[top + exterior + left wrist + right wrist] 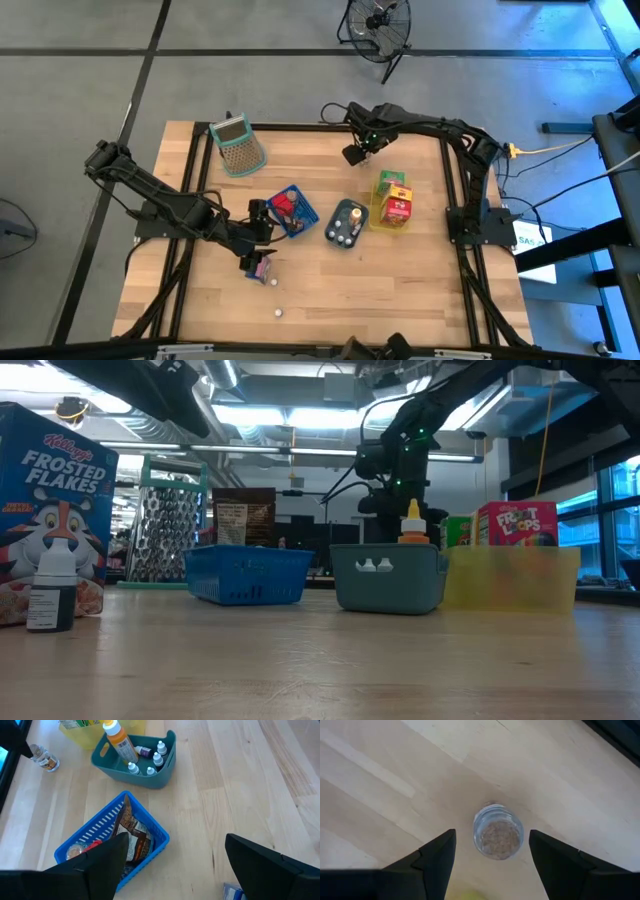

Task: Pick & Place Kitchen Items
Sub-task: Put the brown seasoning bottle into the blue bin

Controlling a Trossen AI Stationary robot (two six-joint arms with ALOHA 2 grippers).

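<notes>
- Three trays stand in a row near the table centre: one blue tray [300, 222], one teal tray [332, 228], one yellow tray [378, 220].
- The blue tray holds one brown packet [132, 834] and red items.
- The teal tray holds one orange-capped bottle [120, 741] and four small white-capped bottles [159, 758].
- The yellow tray holds one red cereal box [398, 207] and one green box [391, 181].
- One grater [238, 147] lies at the far left of the table.
- Two small white-capped bottles stand on the near table.
- The left gripper [259, 262] hovers near the blue tray with fingers wide, holding nothing.
- The right gripper [492, 851] is at the far side, fingers spread either side of one small jar [498, 830], not touching it.
</notes>
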